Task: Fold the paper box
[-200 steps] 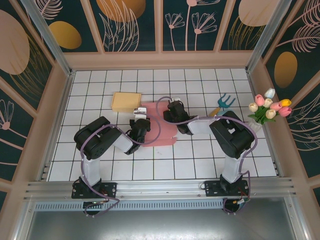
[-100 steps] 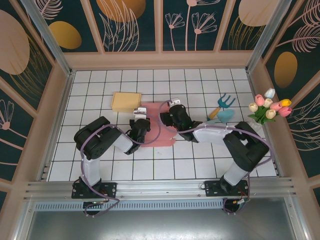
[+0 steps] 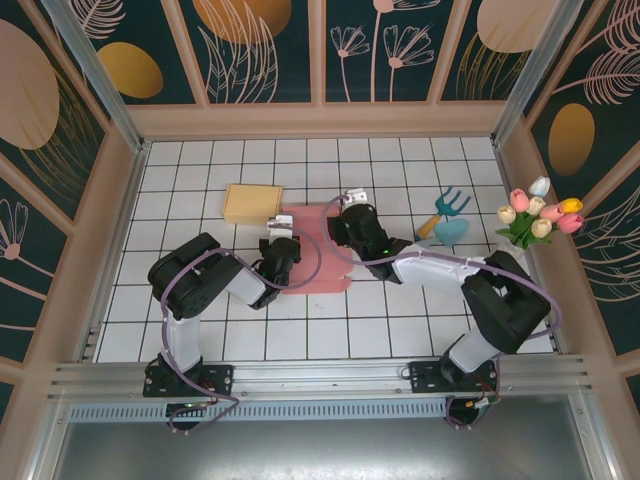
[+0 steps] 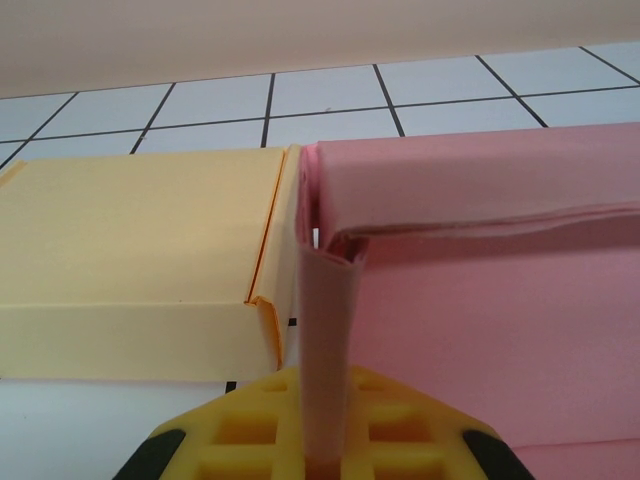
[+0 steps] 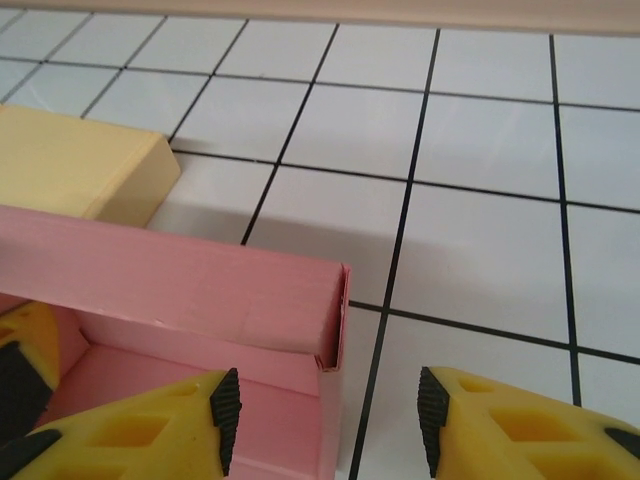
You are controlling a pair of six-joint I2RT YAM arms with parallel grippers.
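Between left jaws, upright pink box flap (image 4: 328, 340), yellow box (image 4: 130, 240) alongside.

We look down on the whole tiled counter (image 3: 400, 320) from above and behind the arm bases, facing the far wall and standing well back. Our left wrist view sits low and very near. It looks almost level past the left claw (image 4: 322, 430) at the paper box (image 4: 480, 300) and the yellow box (image 4: 130, 230) just beside it. Our right wrist view is also close, tilted down past the right claw (image 5: 326, 405) over one corner of the paper box. All three views share these two boxes.
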